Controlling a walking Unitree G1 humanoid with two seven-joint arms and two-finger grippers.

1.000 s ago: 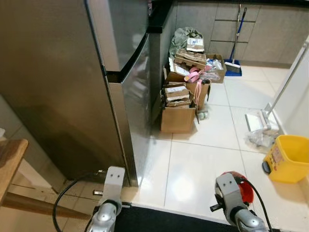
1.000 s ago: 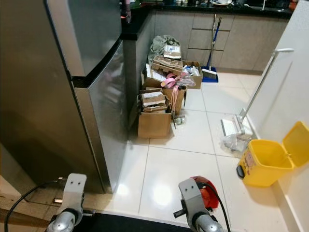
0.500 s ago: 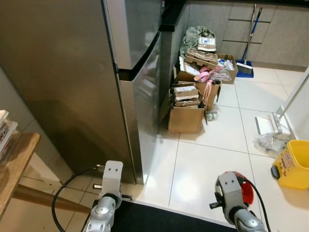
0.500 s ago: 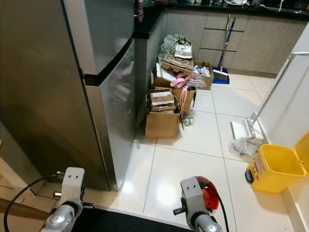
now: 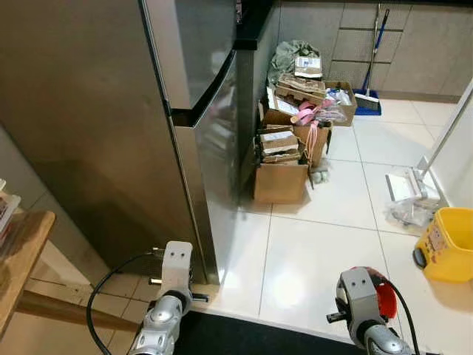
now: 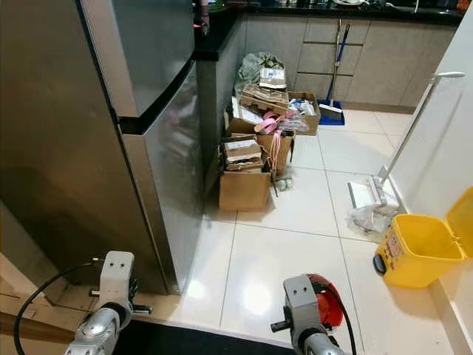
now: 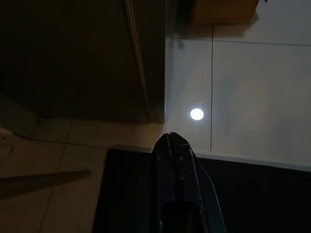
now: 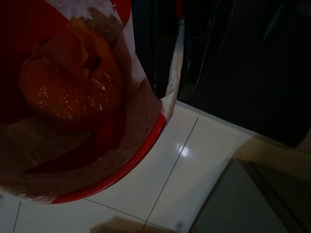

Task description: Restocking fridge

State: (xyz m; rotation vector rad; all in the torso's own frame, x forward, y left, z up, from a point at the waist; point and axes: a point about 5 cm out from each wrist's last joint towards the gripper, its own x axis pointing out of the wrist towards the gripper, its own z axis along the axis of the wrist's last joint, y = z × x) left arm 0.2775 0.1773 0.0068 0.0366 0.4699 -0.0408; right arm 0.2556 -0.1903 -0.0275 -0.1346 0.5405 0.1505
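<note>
**At the fridge corner, grippers low, bag in the right**

At the lower edge of the head views, left gripper (image 7: 176, 145) hanging idle above a black mat (image 7: 252, 194), its two black fingers pressed flat together, nothing between them. Just beyond the tips, white floor tile (image 5: 318, 251) with a bright lamp reflection, and the bottom corner of the fridge.

On the right, right gripper (image 6: 319, 325) low over the tile, carrying a red bag (image 8: 73, 121); inside the bag, behind a translucent panel, a rounded orange item (image 8: 68, 87), kind not determinable. Finger spread on the bag not visible; cannot tell.

Ahead and to the left, stainless fridge (image 5: 96, 126), both doors shut, dark gap between upper and lower door. Black cable (image 5: 111, 277) looping from the left gripper arm in front of it. At far left, edge of a wooden table (image 5: 18, 251).

Past the fridge, against the cabinet side, stacked cardboard boxes (image 5: 281, 177) with pink items on top, further boxes and a grey-green bag behind. Blue broom (image 5: 368, 92) leaning on the far cabinets. At right, a flat mop (image 6: 369, 191) by the wall and a yellow bin (image 6: 414, 248), lid open.
</note>
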